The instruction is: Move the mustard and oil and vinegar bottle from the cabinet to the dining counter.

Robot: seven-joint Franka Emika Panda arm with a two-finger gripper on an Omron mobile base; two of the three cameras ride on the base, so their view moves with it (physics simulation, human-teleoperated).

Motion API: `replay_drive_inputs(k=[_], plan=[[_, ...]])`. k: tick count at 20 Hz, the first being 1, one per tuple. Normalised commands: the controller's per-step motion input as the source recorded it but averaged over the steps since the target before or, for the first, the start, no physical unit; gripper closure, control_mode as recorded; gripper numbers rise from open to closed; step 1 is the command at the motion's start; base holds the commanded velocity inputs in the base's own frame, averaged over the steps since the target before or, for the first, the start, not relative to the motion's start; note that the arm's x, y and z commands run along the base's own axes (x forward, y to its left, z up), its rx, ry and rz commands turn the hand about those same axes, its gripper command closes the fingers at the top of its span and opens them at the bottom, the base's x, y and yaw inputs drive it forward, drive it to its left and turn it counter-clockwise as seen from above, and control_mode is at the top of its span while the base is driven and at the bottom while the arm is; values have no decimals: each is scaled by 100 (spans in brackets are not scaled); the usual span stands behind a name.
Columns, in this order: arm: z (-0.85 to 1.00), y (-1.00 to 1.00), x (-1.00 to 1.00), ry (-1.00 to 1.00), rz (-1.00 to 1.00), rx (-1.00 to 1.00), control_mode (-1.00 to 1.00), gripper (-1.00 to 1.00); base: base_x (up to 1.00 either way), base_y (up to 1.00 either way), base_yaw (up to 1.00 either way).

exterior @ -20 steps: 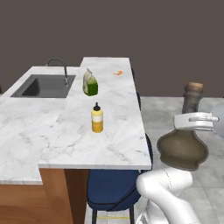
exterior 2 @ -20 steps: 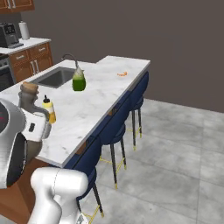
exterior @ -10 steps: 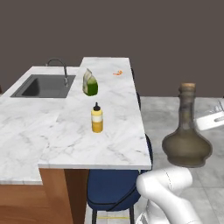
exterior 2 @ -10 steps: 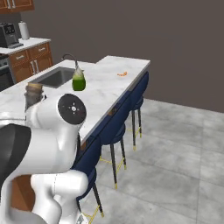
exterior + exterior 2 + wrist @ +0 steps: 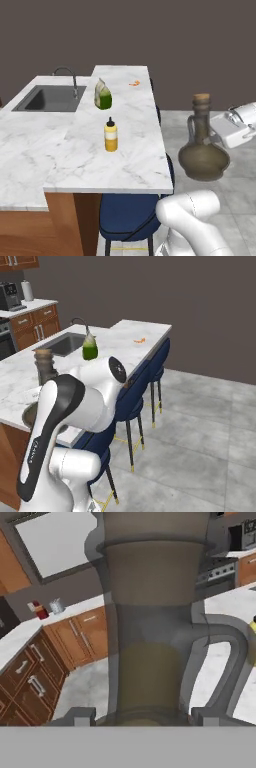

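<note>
The oil and vinegar bottle (image 5: 202,145), a dark olive flask with a cork, hangs upright in the air just off the right edge of the dining counter (image 5: 130,165). My gripper (image 5: 207,125) reaches in from the right and is shut on its neck. The hand view has that neck (image 5: 150,637) and side handle close up, between my fingertips (image 5: 75,717). From the right base camera, the flask's cork (image 5: 44,358) peeks out behind my arm. The mustard (image 5: 110,135) stands upright on the counter, well left of the flask.
A green-and-white pouch (image 5: 103,95) stands farther back on the counter, and a small orange scrap (image 5: 134,83) lies near the far end. A sink (image 5: 50,98) is set in at the left. Blue stools (image 5: 145,381) line the counter's side. Grey floor lies open to the right.
The flask has drifted slightly left toward the counter. My hand has swung from in front of it to its right side, and the arm now crosses the right base view, covering the mustard there.
</note>
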Motion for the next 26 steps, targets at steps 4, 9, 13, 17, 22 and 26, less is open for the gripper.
replay_drive_inputs(k=[4,9,13,17,22,26], plan=[[-17,-7,39,-13,11,0,-100,100,0,0,0],[-18,2,40,-19,15,2,-100,100,0,0,0],[-7,2,40,-9,12,23,-100,100,0,0,0],[-13,1,44,0,6,29,-100,100,0,0,0],[-16,1,45,0,0,13,-100,100,0,0,0],[-12,5,45,0,0,-11,-100,100,0,0,0]])
